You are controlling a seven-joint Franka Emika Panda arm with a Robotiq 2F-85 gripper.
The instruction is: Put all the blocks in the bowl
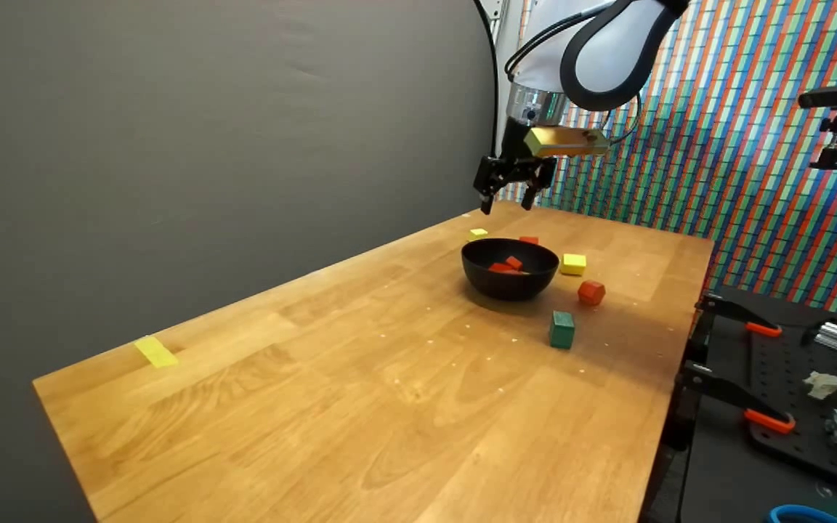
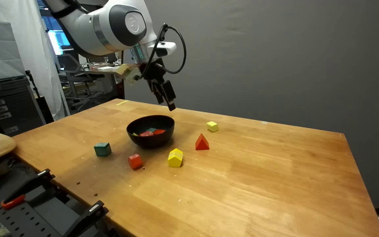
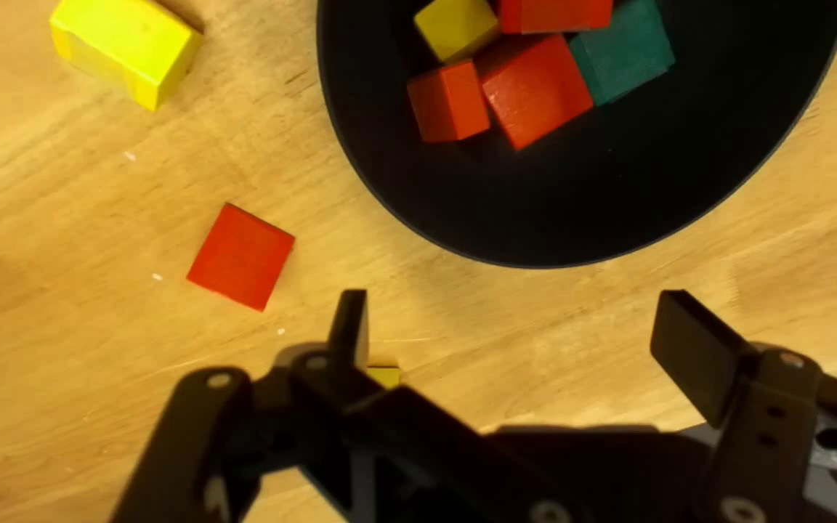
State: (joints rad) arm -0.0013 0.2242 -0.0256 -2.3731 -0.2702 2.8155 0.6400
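Observation:
The black bowl stands upright, holding several blocks: red, orange-red, yellow and green. On the table around it lie a green block, a red faceted block, a yellow five-sided block, a red triangular block and a small yellow block, partly hidden by a finger in the wrist view. My gripper is open and empty above the table beside the bowl.
A flat yellow strip is on the wooden table near its edge. A grey wall runs along one long side. Black clamps grip the opposite edge beside a dark cart.

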